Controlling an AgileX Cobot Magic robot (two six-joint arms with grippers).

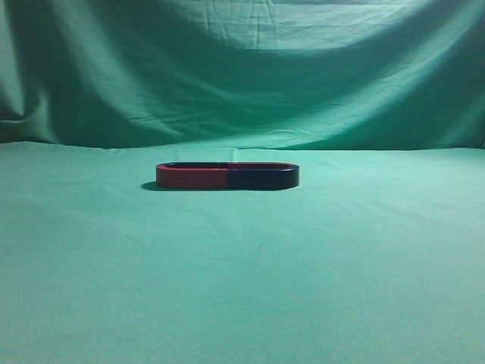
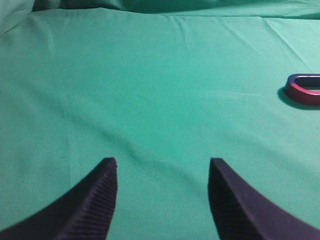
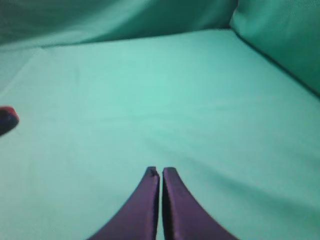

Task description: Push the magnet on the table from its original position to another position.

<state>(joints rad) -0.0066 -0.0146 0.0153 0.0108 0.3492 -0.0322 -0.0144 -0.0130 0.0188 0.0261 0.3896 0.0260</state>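
Green cloth, faintly wrinkled, covers table (image 1: pixel 242 288). Dark navy U-shaped magnet (image 1: pixel 263 177), low and flat with thin red rim, lies mid-table, open ends butted against matching red magnet (image 1: pixel 192 176) on its left; pair forms one glossy elongated oval. Draped backdrop (image 1: pixel 242 68) hangs behind magnet. Left gripper (image 2: pixel 162 170) spread wide, ribbed dark pads, well apart from magnet. Right gripper (image 3: pixel 160 172) pressed together, holding nothing.
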